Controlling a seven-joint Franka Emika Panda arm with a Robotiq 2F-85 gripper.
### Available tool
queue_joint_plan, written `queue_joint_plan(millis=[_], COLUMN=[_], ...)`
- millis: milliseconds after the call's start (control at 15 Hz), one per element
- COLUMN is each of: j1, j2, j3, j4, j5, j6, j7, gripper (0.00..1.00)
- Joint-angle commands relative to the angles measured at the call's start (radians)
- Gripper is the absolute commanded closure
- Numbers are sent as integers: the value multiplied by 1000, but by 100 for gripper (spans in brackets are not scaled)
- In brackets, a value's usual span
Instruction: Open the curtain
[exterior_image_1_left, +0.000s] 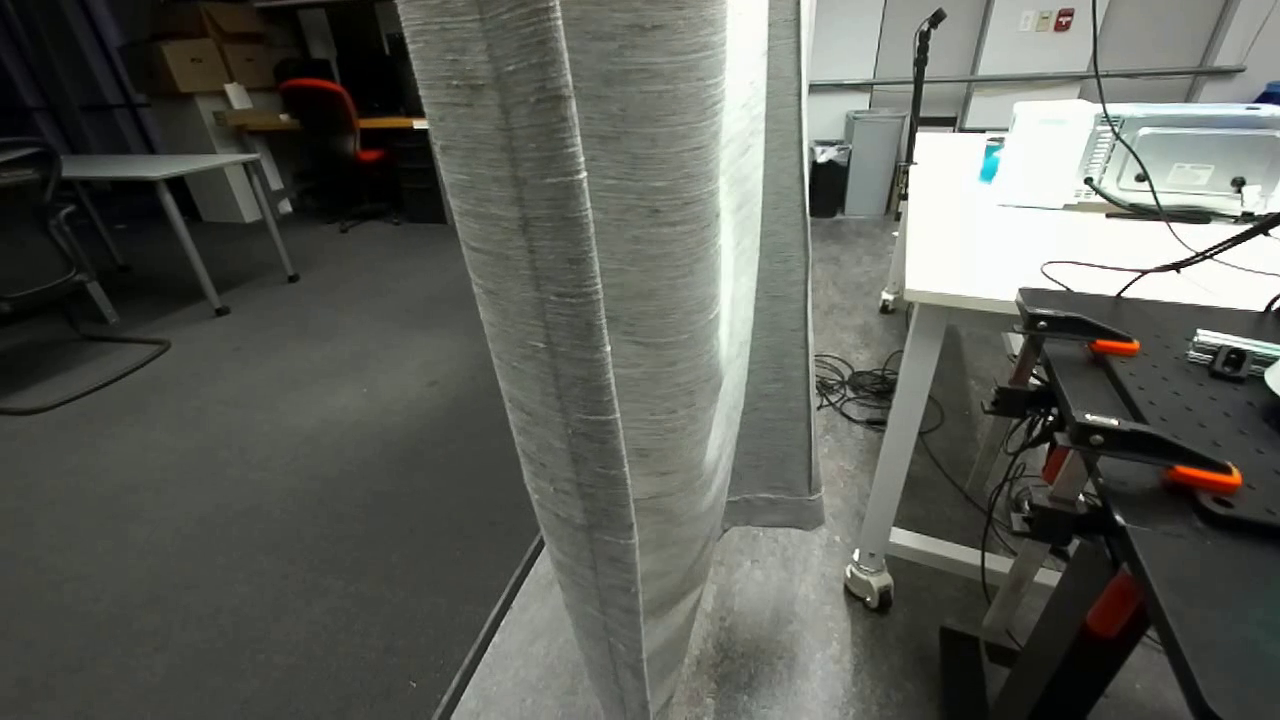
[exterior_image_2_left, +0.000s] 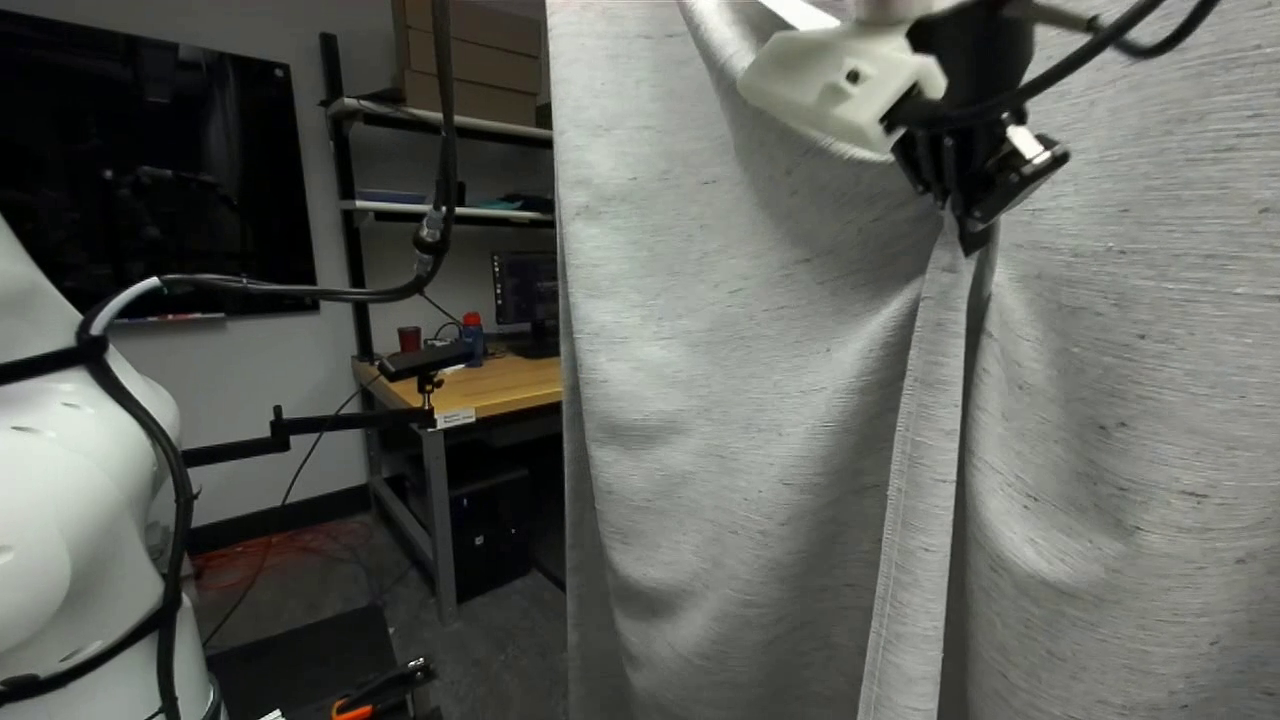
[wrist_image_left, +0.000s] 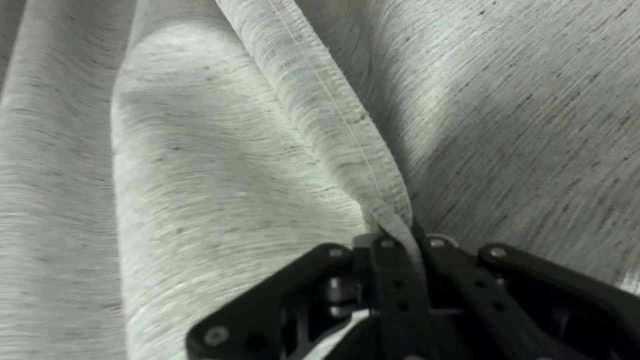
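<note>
Grey curtain (exterior_image_2_left: 740, 400), long axis near vertical (hanging downward), hand (wrist_image_left: 411, 245) clamped on its stitched strip (wrist_image_left: 345, 125)

Cables (exterior_image_1_left: 862, 388) are lying tangled on the floor (exterior_image_1_left: 850, 270) and a black bin (exterior_image_1_left: 827, 185) is standing beside a grey bin (exterior_image_1_left: 874, 165), while a red cup (exterior_image_2_left: 409, 339) and a blue bottle (exterior_image_2_left: 472, 345) are standing on a wooden desk (exterior_image_2_left: 510, 382) near a monitor (exterior_image_2_left: 525, 285), and a black screen (exterior_image_2_left: 150, 180) is hanging on the wall (exterior_image_2_left: 250, 370)
</note>
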Motion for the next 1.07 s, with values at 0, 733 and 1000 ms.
queue_joint_plan(millis=[0, 733, 1000], j1=[-79, -365, -570], j2=[71, 442, 610], j3=[-98, -426, -395], j4=[171, 583, 749], j5=[67, 472, 619], j6=[-197, -680, -820], j7=[-25, -23, 8], gripper=[99, 99, 99])
